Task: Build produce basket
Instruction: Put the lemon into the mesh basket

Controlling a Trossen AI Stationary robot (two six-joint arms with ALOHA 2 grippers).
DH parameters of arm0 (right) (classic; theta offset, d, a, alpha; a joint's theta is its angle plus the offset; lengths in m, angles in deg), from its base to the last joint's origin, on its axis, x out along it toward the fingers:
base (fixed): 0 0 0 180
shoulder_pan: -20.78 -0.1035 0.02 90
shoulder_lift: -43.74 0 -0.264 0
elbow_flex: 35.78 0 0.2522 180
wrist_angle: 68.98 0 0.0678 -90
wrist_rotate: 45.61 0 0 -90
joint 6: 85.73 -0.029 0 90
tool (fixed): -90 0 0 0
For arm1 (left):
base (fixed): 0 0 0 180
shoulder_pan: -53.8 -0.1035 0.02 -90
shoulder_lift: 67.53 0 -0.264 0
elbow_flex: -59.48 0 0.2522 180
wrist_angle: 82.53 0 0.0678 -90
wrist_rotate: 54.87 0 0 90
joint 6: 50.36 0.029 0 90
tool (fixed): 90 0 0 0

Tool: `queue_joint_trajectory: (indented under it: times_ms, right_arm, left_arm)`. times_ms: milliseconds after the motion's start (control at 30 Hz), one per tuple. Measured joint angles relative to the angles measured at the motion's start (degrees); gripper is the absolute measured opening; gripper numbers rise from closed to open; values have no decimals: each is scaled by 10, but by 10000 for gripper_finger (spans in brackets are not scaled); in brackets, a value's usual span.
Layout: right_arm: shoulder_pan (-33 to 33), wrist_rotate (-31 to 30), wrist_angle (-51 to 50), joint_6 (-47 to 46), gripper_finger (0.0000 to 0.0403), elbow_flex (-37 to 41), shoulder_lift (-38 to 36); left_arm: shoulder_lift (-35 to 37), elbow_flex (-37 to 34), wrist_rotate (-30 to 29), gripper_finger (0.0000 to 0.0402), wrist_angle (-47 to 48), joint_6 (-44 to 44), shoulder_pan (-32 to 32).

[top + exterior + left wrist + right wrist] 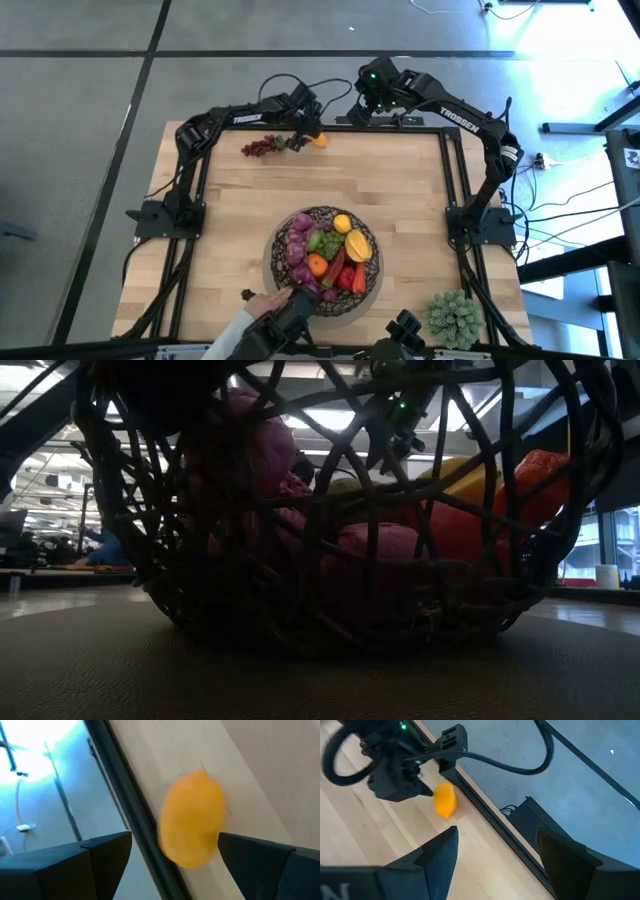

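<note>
Left gripper (170, 857): fingers spread wide, one either side of a small yellow-orange lemon (192, 817) at the table's far edge, not closed on it. Red-purple grape bunch (262, 147): just beside. Right gripper (495, 855): parted, empty, over the far edge. Dark woven wire basket (285, 230): near edge, filled with produce (330, 255).

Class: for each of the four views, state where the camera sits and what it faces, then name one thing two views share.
High: overhead, looking down; both arms, basket.
Low: table height, facing the basket; no arm clear.
Left wrist: on the left arm; open left pincer around the lemon.
Right wrist: on the right arm; right pincer, left arm beyond.
Shared: both wrist views show the lemon.
</note>
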Motion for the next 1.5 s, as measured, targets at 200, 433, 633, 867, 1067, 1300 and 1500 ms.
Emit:
queue_joint_trajectory:
  times_ms: [200, 433, 633, 867, 1067, 1300, 1500]
  right_arm:
    - [0, 0, 0, 0, 259, 0, 0]
    - [0, 0, 0, 0, 259, 0, 0]
    - [0, 0, 0, 35, 259, 0, 0]
    - [0, 0, 1, 103, 259, 0, 0]
    - [0, 0, 1, 102, 259, 0, 0]
    - [0, 0, 1, 102, 259, 0, 0]
    - [0, 0, 1, 102, 259, 0, 0]
  left_arm:
    - [-5, 0, -3, 289, 5, 2, 0]
    - [2, 0, -66, 289, 12, 22, 8]
    - [43, 1, -8, 289, 102, 16, 14]
    - [46, 0, -24, 289, 131, -9, 30]
    - [46, 0, -73, 289, 137, -57, 61]
    - [46, 0, -59, 289, 117, -63, 59]
    - [42, 0, -11, 289, 78, -76, 46]
